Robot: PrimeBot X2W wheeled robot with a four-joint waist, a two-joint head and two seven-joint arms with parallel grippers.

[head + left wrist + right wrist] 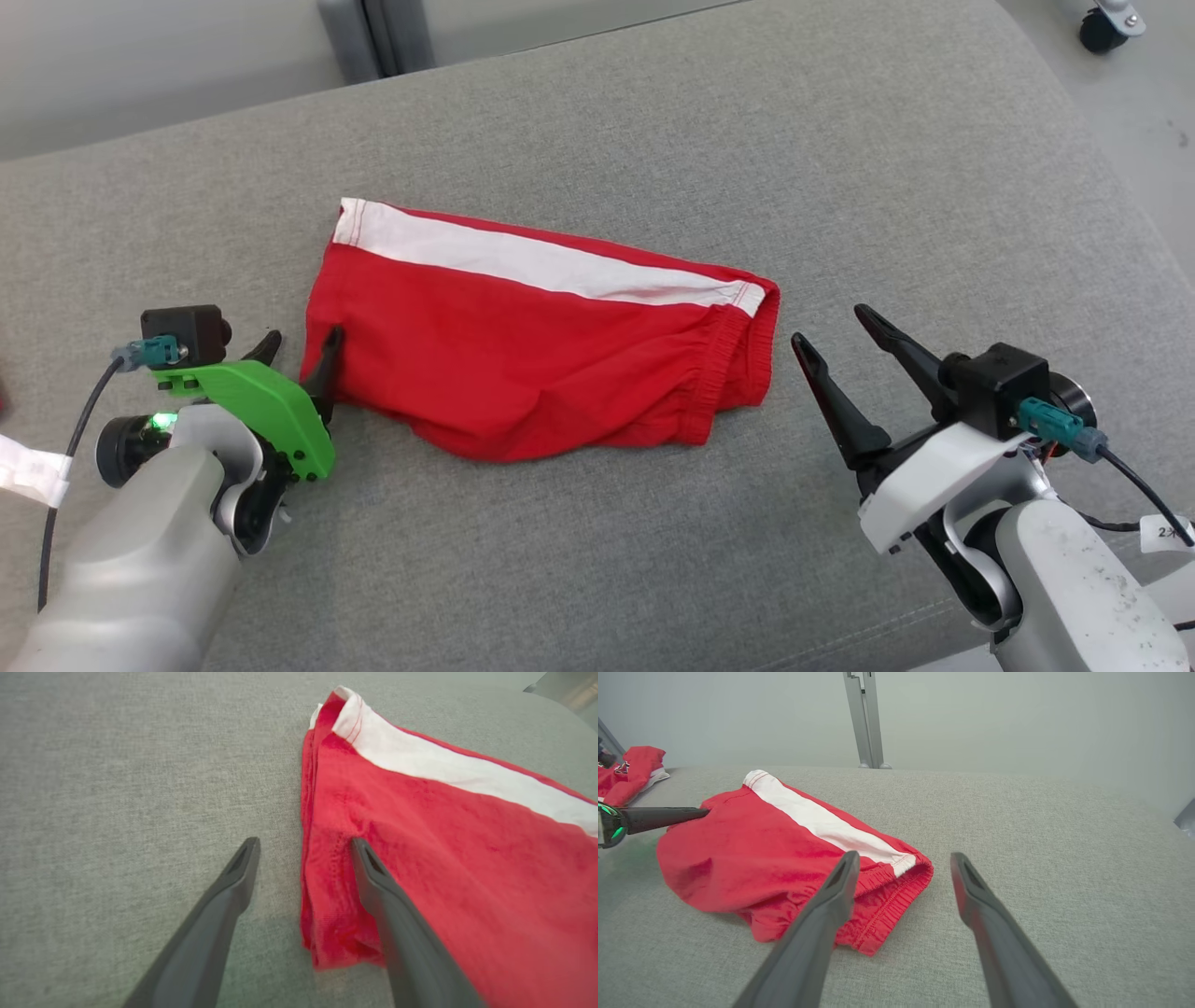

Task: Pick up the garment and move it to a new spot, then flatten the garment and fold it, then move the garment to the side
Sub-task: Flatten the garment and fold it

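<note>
Head view: the garment (532, 364), red shorts with a white side stripe, lies folded flat at the centre of the grey cushion (653, 140). The left gripper (302, 338) stands open at the garment's left edge, with 1 finger touching the cloth. The right gripper (829, 327) is open and holds nothing, just right of the elastic waistband and clear of it.

Left wrist view: 1 of the 2 fingers lies over the red cloth and the other over bare cushion, with the folded edge between them. Nothing is clamped.

Right wrist view: the jaws are spread, with the waistband end near the left finger. A second red garment (630, 770) lies at the far left edge, and a metal post (866, 718) stands beyond the cushion.
</note>
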